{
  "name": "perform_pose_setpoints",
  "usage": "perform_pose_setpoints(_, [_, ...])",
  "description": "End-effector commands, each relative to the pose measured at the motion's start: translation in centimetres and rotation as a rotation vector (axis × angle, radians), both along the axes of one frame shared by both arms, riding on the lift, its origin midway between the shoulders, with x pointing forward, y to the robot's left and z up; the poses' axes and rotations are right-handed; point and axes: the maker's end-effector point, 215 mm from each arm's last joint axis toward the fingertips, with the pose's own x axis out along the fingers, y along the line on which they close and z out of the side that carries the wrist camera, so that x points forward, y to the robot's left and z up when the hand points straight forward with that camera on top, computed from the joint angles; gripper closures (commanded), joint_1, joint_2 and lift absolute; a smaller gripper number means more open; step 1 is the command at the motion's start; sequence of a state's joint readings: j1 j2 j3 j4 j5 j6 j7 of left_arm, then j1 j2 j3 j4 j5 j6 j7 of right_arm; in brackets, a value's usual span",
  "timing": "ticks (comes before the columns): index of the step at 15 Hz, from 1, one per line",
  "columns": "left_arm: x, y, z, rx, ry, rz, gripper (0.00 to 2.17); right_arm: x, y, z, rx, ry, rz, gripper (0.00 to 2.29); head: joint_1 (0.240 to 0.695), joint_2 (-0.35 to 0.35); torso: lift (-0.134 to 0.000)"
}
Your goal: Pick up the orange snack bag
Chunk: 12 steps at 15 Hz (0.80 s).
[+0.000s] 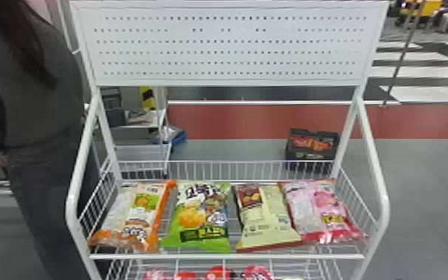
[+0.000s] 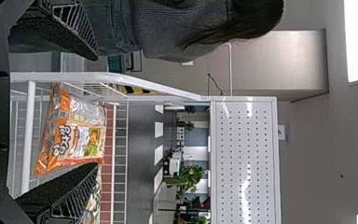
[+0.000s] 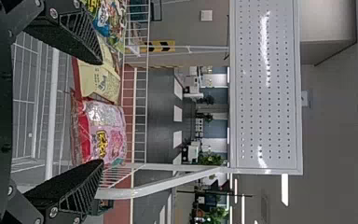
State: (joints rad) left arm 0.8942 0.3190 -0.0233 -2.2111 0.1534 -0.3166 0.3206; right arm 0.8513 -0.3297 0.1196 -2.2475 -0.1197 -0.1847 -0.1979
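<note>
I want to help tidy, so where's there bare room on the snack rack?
Slim gaps lie between the orange bag and green bag, and between the green bag and cream bag. It's crowded where the cream bag meets the pink bag. A hand could probably pass above the bags, under the white board. Bare floor lies right of the rack.

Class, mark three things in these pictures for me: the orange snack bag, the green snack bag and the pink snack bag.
Orange snack bag (image 2: 78, 139): left wrist view, middle of its printed face.
Green snack bag (image 1: 193, 217): head view, the orange picture on its face.
Pink snack bag (image 3: 103, 128): right wrist view, middle of its face.
</note>
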Motion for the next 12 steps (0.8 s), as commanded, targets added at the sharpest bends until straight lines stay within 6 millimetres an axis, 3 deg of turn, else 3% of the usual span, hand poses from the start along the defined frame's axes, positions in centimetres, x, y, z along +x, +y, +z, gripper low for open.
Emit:
perform_pose_setpoints(1, [-0.01,-0.03,0.03,-0.001,0.0,0.001,0.08,-0.01,0.08,0.06,0.003,-0.001,0.0,0.14,0.499,0.0,0.0])
perform_pose_setpoints(10, [-0.03,-0.34,0.05,0.001,0.0,-0.011,0.09,-0.02,0.33,0.37,0.007,-0.007,0.002,0.14,0.499,0.0,0.0])
perform_pose_setpoints(12, [0.74,-0.49,-0.18,-0.005,-0.001,-0.016,0.11,-0.11,0.57,0.39,0.006,-0.008,0.005,0.14,0.499,0.0,0.0])
